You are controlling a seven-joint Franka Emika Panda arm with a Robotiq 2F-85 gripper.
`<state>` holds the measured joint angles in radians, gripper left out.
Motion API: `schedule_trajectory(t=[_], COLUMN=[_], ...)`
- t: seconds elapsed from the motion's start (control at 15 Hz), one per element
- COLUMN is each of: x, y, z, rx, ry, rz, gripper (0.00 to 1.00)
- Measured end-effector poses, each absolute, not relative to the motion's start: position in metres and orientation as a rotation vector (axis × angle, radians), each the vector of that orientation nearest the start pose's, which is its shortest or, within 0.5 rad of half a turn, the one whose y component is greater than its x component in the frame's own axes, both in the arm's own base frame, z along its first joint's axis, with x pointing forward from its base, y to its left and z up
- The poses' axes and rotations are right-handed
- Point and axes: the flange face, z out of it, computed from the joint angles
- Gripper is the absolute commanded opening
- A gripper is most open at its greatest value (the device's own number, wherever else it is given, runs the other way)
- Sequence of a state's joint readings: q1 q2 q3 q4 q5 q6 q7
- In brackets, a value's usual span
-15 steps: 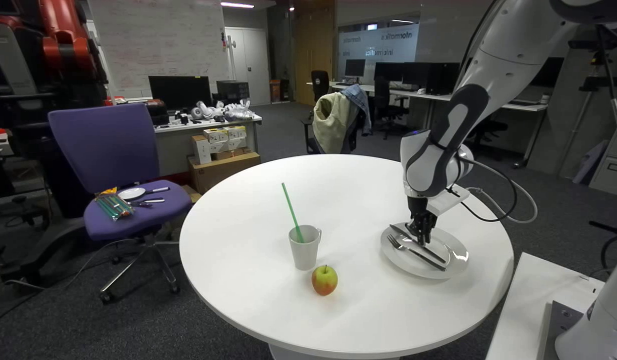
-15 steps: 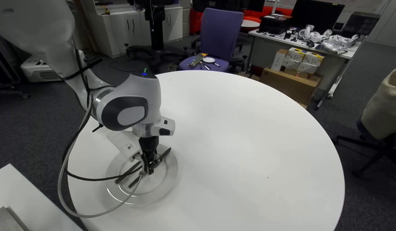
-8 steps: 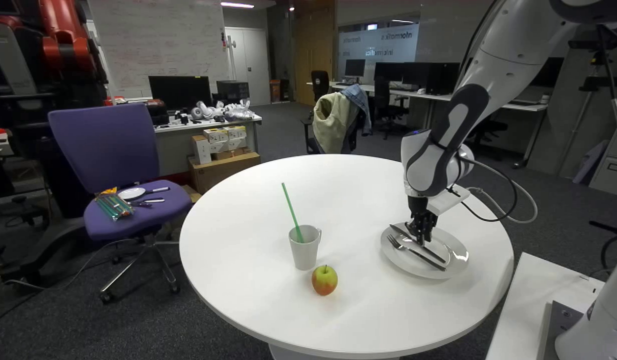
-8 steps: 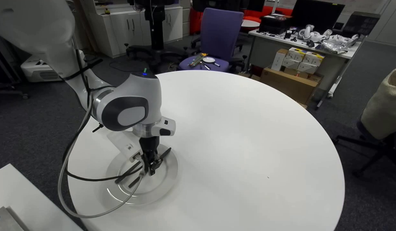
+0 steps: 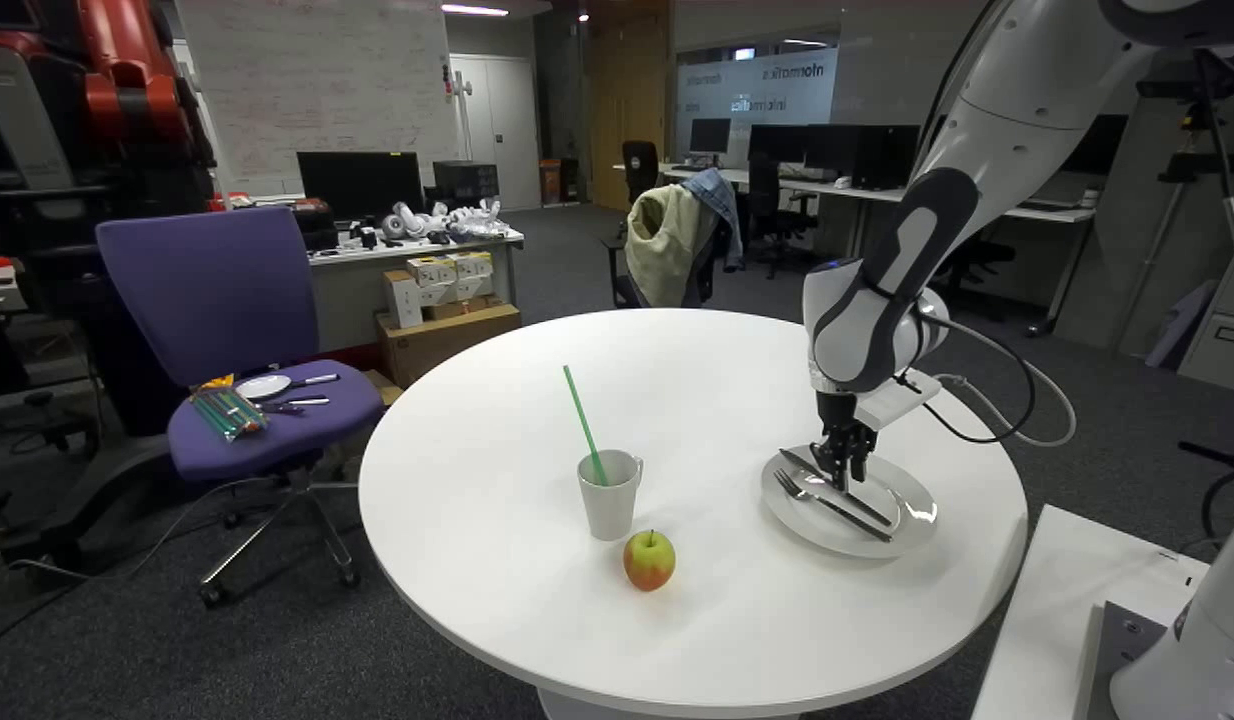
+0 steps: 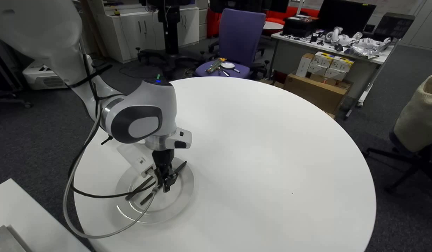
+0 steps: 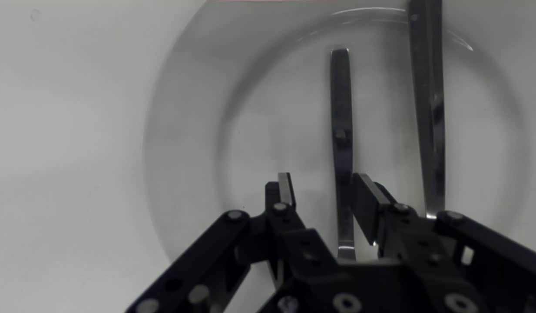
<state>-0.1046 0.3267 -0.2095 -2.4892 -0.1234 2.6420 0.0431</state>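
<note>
My gripper points down over a white plate [image 5: 802, 532], which also shows in the wrist view [image 7: 185, 143]. In the wrist view the gripper [image 7: 321, 177] is open, one finger on each side of a dark metal knife [image 7: 341, 100]. The right finger is close to the knife; whether it touches cannot be told. A fork [image 7: 428, 108] lies to the right, outside the fingers. In an exterior view the gripper [image 5: 850, 482] hides part of the knife [image 5: 872, 511]; the fork [image 5: 852, 519] lies beside it on the plate. The gripper [image 6: 166, 190] shows from another side too.
A white mug [image 5: 607, 510] holding a green straw [image 5: 582, 415] and a red-yellow apple [image 5: 649, 562] stand on the round white table [image 5: 497, 420]. Cables [image 6: 67, 196] loop from the arm beside the plate. A purple chair [image 5: 217, 300] stands beyond the table.
The gap between my fingers looks a little wider, and the gripper has shifted only very slightly. The plate, knife and fork have not visibly moved.
</note>
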Motion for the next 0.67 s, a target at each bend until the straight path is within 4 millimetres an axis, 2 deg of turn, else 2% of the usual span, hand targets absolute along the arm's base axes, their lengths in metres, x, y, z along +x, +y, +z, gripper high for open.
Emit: schedule_trajectory(t=[0.2,0.67], x=[0.4265,0.4263], y=[-0.1429,-0.1428], z=[0.1508,0.1507], rx=[-3.198,-3.198], ry=[0.383,0.381], rz=[0.298,0.299], gripper=[0.44,0.42])
